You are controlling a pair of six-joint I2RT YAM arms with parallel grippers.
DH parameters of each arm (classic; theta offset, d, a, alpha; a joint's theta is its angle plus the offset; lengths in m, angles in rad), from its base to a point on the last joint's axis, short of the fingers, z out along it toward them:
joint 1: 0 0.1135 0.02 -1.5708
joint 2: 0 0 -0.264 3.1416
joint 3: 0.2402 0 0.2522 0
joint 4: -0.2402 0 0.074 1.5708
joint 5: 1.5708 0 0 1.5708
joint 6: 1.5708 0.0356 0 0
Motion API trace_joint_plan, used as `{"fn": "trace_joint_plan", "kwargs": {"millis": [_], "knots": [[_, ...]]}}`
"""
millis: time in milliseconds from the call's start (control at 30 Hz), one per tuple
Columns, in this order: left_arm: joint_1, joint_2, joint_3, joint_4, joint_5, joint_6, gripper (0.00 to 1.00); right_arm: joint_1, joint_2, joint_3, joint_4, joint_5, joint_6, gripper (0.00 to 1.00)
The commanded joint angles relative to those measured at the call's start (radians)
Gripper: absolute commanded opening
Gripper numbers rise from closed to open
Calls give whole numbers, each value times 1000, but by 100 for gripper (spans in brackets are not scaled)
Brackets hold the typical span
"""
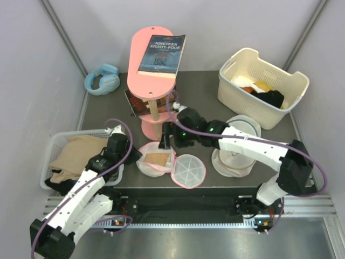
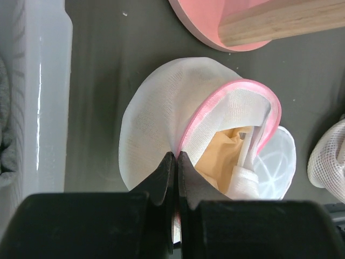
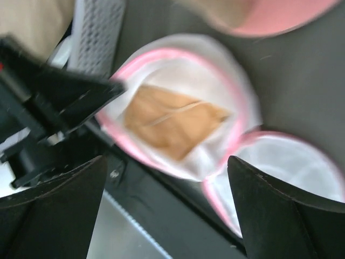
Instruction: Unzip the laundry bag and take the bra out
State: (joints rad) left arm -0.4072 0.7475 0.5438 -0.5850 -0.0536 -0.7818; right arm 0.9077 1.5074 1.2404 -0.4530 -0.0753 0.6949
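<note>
The laundry bag lies unzipped near the table's front edge, a white mesh drum with pink trim. Its round lid is flipped open to the right. The beige bra lies inside the open bag. My left gripper is shut on the bag's left rim; in the left wrist view its tips pinch the mesh beside the bra. My right gripper hangs open just above the bag. In the right wrist view it is spread wide over the bra, holding nothing.
A pink stand with a book on top rises right behind the bag. A white basket of clothes sits at the left, and another mesh bag at the right. A cream basket and blue earmuffs are at the back.
</note>
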Motion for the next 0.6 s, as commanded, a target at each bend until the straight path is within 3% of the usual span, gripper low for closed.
{"fn": "trace_joint_plan", "kwargs": {"millis": [0,200,567], "knots": [[4,-56,-22,16,21,9,0,137,66,74,96,-12,138,91],[4,-60,-30,-10,49,-5,0,210,192,146,96,45,207,81],[4,-54,-22,-16,93,10,0,209,283,114,59,180,295,66]]}}
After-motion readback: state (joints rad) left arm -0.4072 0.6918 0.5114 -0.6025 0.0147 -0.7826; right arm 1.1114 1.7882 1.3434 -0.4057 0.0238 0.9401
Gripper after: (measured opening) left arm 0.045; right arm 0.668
